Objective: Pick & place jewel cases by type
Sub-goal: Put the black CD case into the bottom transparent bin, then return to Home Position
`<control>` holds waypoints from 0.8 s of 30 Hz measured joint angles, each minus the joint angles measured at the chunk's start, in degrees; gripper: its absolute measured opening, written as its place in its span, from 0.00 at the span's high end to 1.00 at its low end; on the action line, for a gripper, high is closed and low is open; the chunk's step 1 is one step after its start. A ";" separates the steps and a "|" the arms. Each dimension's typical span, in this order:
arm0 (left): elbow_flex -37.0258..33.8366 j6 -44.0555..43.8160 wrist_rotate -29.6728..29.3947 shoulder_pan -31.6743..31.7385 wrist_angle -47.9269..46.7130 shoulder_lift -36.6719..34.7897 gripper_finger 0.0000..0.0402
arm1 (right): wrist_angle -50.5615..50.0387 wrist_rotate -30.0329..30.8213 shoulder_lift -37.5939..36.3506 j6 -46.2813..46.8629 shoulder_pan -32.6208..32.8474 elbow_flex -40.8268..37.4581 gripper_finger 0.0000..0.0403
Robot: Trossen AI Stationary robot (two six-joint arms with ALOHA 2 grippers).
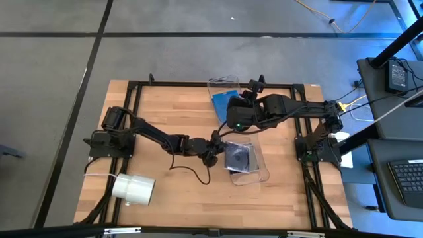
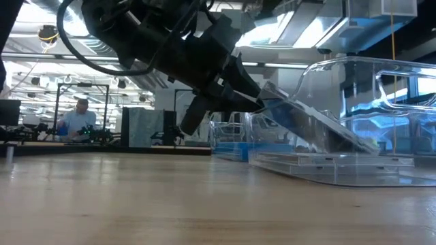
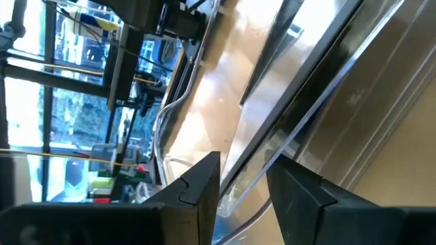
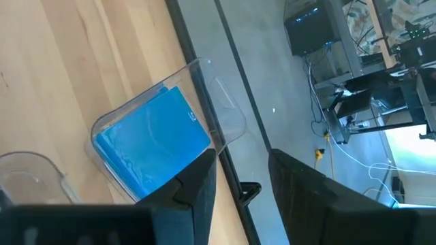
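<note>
A dark grey jewel case with a disc point(image 1: 238, 157) sits tilted in the near clear bin point(image 1: 262, 173). Its lower edge point(image 2: 368, 144) is down inside the bin and its upper edge is at my left gripper point(image 1: 215, 147), which is shut on it. Translucent blue jewel cases point(image 4: 153, 143) lie in a second clear bin point(image 1: 221, 84) at the table's far edge. My right gripper point(image 1: 254, 89) hovers open above that far bin, its fingers point(image 4: 197, 184) holding nothing. Other cases lie flat in the near bin, under the tilted one. My left gripper pinches the dark jewel case by its raised edge point(image 2: 267, 95) between the two fingers point(image 3: 204, 184). It comes from the table's left, slanting downward. The case slopes down from the fingers into the near bin, where its lower edge rests.
A white cylindrical roll point(image 1: 134, 188) lies near the table's near left corner. A black cable point(image 1: 188, 173) trails on the wood below the left arm. A black frame rail point(image 1: 198, 83) runs round the tabletop. A person point(image 2: 76, 117) sits far back in the room.
</note>
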 joint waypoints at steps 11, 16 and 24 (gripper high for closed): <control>-0.11 -2.21 -0.42 -0.53 -3.16 -1.90 0.71 | -0.11 0.00 0.00 0.07 0.00 0.00 0.66; -0.23 -4.61 0.82 -0.53 -8.15 -5.87 0.71 | -0.18 0.00 0.00 0.09 0.00 0.00 0.66; -0.19 -17.50 6.27 -0.53 -19.19 -10.51 0.71 | -0.18 0.00 0.00 0.11 0.00 0.00 0.66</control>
